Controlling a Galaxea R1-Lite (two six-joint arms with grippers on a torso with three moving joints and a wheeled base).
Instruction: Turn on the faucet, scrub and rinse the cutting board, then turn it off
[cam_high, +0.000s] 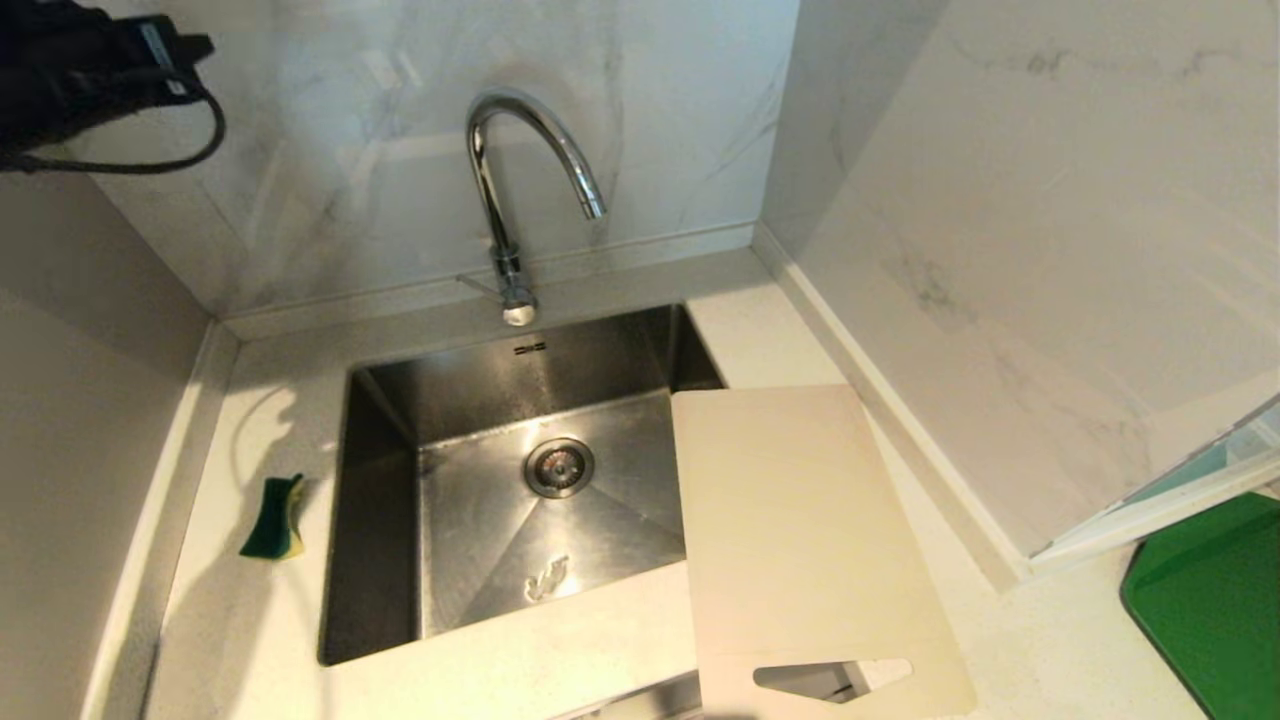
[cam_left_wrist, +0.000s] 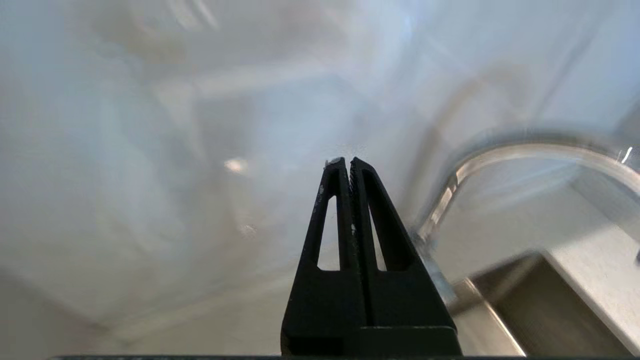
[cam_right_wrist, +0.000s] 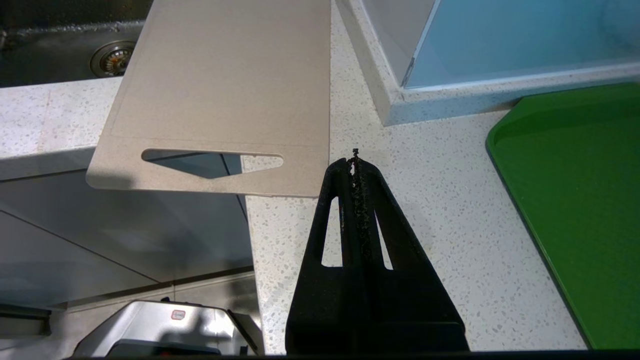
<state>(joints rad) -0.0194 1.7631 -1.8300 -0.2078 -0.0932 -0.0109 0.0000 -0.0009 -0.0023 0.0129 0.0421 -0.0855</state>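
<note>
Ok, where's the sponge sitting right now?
In the head view the sponge lies on the counter left of the sink, across the basin from the cutting board.

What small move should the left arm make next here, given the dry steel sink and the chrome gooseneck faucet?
Probably bring the left gripper, shut and empty up near the wall, down toward the small side lever at the base of the chrome gooseneck faucet. No water runs into the steel sink, and the pale beige cutting board lies untouched across its right edge, so turning the water on likely comes first.
</note>
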